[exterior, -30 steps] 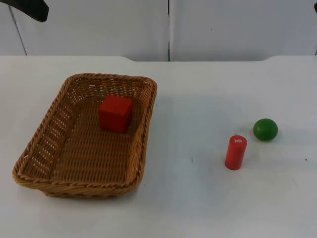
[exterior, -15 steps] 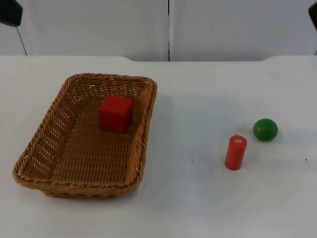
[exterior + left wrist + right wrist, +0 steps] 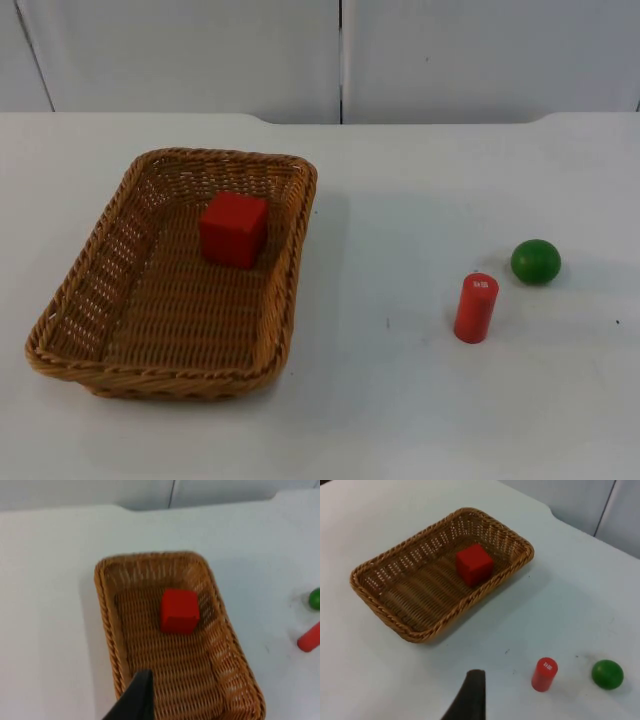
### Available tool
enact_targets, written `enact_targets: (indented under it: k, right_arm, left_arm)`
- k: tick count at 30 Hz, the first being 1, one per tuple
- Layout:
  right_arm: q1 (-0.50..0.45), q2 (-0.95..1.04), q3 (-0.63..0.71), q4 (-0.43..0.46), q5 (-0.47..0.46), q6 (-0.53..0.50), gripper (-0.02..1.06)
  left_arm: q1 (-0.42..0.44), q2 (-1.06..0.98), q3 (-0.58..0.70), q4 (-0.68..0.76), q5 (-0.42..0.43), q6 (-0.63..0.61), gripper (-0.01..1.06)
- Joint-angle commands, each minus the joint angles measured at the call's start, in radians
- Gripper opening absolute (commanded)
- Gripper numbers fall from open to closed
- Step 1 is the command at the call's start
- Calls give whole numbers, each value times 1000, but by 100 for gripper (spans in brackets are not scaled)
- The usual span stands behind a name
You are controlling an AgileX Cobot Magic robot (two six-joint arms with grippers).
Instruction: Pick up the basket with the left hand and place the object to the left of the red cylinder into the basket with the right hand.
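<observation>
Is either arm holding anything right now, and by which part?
Nothing is held. The basket sits on the table with the red cube inside; both wrist cameras look at it from a distance.

red cube (image 3: 233, 229) in basket (image 3: 90, 300), red cylinder (image 3: 476, 308)

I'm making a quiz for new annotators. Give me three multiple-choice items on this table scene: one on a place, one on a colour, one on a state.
1. Where is the red cube?
A. Inside the wicker basket
B. Beside the green ball
C. On the bare table

2. What colour is the ball next to the red cylinder?
A. Blue
B. Green
C. Yellow

3. How does the cylinder stand?
A. Lying flat
B. Inside the basket
C. Upright on the white table

Answers:
1. A, the cube sits on the basket's woven floor.
2. B, the ball is plainly green.
3. C, its round top faces up in the right wrist view.
</observation>
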State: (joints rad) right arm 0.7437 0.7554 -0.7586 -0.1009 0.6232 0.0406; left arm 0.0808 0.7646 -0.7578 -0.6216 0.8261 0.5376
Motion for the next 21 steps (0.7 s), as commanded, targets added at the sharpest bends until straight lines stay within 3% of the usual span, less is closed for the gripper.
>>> enact_targets:
  k: [1, 9, 15, 21]
  right_arm:
    - [-3, -45, 24, 2, -12, 11, 84]
    - [-3, -146, 88, 2, 21, 19, 84]
    - [-3, -226, 135, -1, 45, 19, 84]
    - [-3, -316, 175, -1, 50, 19, 84]
  left_arm:
    - [2, -63, 4, -2, -4, -20, 105]
    - [2, -238, 4, 73, -2, -100, 105]
    - [2, -375, 17, 218, 7, -207, 105]
    - [2, -517, 118, 320, 35, -320, 105]
